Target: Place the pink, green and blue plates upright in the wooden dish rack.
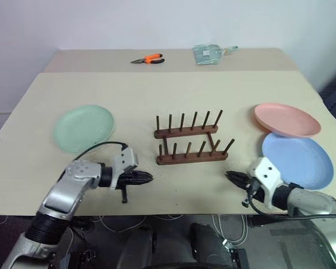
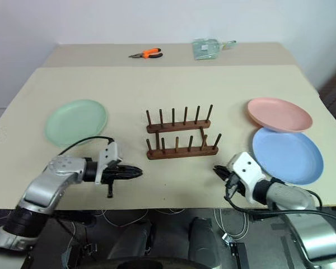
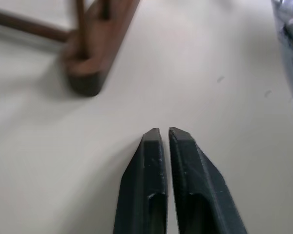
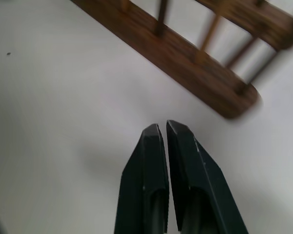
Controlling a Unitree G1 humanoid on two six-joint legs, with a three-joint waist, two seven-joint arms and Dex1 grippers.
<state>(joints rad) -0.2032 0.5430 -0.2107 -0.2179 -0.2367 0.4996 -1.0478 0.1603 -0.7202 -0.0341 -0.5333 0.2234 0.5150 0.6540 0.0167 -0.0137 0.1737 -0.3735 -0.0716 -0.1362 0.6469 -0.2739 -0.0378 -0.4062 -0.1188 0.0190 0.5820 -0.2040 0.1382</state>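
arms: silver-grey | wrists: white | gripper [image 1: 148,178] fingers: black | cables: black

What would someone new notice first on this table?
The dark wooden dish rack stands empty mid-table. Three plates lie flat around it: the green plate to its left, the pink plate overlapping the blue plate to its right. Orange pliers lie far back.

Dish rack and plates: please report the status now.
Left gripper and right gripper shut, empty. Rack empty; green plate, pink plate, blue plate flat on table. Nothing blocking.
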